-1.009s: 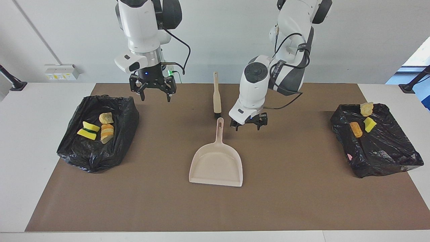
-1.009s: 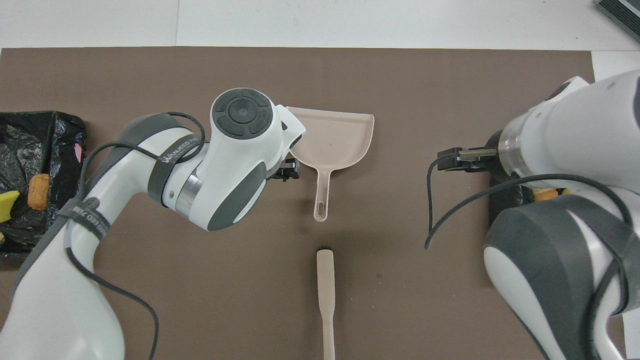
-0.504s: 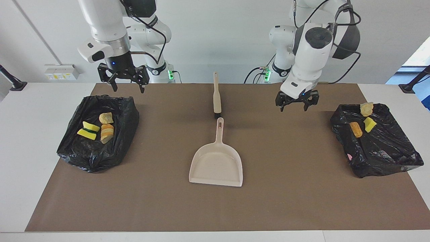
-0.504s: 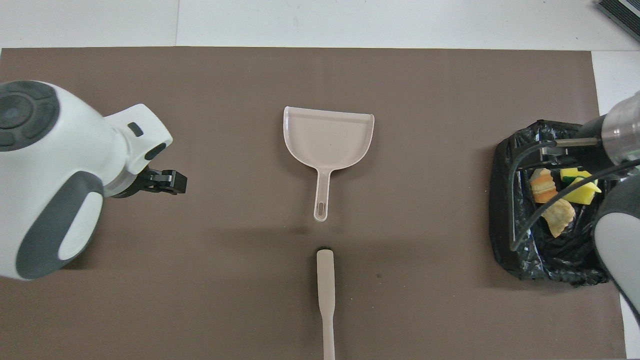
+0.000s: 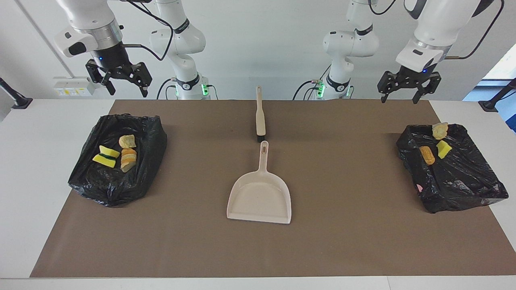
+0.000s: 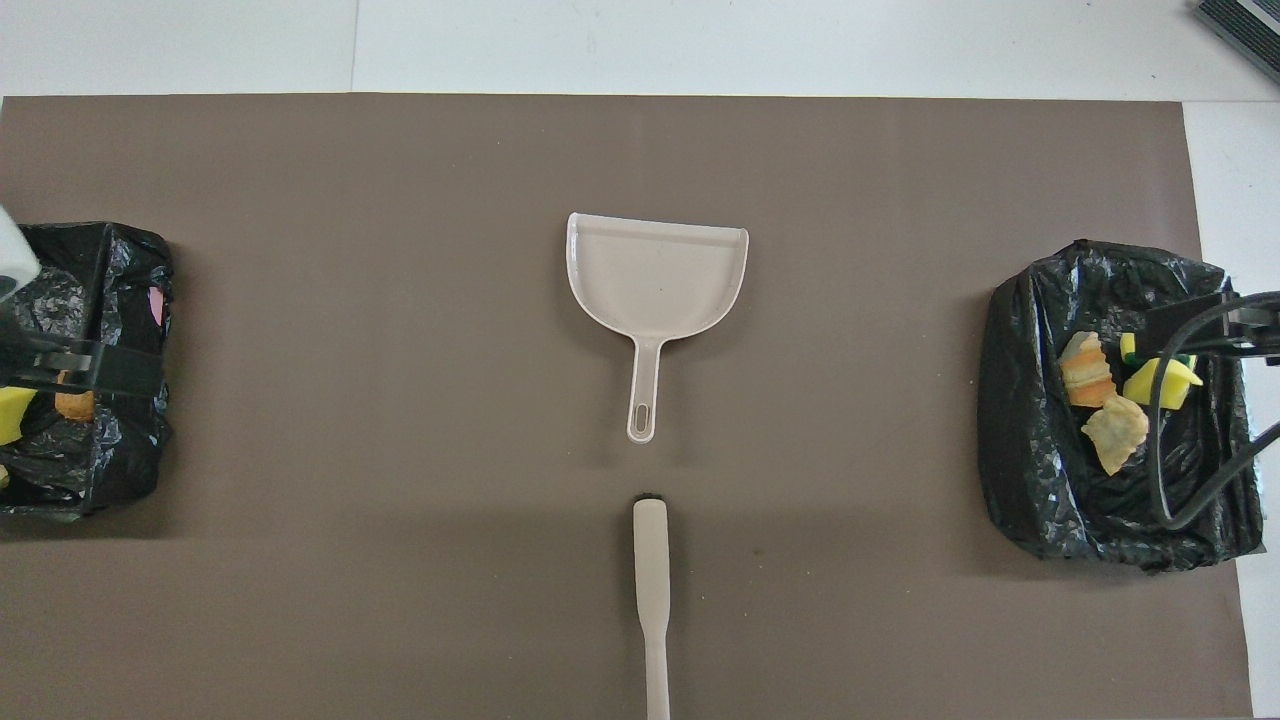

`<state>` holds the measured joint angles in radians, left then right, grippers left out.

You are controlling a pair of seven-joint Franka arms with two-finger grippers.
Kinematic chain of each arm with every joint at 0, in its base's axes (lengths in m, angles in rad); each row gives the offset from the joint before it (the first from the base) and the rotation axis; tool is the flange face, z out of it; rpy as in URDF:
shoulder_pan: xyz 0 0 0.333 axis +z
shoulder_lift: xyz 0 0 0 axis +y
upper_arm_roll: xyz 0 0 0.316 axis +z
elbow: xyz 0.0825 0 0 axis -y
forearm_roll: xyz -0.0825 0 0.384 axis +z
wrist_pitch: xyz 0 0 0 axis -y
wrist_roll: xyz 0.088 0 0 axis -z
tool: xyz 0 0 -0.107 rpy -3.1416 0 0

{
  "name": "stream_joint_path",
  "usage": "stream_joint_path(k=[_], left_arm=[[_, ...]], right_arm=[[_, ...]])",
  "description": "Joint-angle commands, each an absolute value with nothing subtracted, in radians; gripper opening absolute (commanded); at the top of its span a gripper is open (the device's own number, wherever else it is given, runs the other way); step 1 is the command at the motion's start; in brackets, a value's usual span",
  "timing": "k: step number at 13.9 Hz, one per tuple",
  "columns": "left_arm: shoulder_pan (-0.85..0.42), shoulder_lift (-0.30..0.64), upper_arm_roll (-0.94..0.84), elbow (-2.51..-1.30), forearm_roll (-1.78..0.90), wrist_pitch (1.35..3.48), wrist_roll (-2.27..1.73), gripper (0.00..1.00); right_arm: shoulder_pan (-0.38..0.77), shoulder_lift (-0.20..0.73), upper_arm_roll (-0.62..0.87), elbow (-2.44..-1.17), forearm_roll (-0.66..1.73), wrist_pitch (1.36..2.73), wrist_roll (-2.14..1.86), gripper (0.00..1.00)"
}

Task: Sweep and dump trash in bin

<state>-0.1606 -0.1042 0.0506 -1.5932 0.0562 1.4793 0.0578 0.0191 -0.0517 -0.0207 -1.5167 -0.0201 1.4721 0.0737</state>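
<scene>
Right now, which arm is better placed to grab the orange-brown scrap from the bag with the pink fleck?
Left. The left gripper hangs open in the air by that black bag, where the orange-brown scrap lies. The right gripper is up at the right arm's end of the table.
</scene>
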Motion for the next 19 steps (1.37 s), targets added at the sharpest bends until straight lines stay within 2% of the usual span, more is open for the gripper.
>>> stream_joint_path(k=[1, 3, 7, 14, 19], left_arm=[[-0.111, 0.026, 0.014, -1.372, 0.029, 1.343, 0.083, 1.0], [-0.109, 0.069, 0.009, -1.295, 0.029, 1.295, 0.083, 1.0], [-0.06, 0.057, -0.069, -1.287, 0.025, 1.279, 0.08, 1.0], [-0.06, -0.052, -0.064, -1.436, 0.028, 1.299, 0.083, 1.0], [-0.054, -0.055, -0.061, -1.44, 0.025, 1.312, 0.077, 1.0]], right_arm=[[0.012, -0.078, -0.018, -1.561, 0.017, 1.463, 0.023, 1.0], [0.014, -0.081, -0.018, -1.574, 0.015, 1.474, -0.012, 1.0], [0.021, -0.081, -0.018, -1.578, 0.0, 1.476, -0.018, 1.0], [0.026, -0.081, -0.015, -1.577, -0.029, 1.48, -0.011, 1.0], [0.018, -0.081, -0.015, -1.578, -0.029, 1.48, -0.005, 1.0]])
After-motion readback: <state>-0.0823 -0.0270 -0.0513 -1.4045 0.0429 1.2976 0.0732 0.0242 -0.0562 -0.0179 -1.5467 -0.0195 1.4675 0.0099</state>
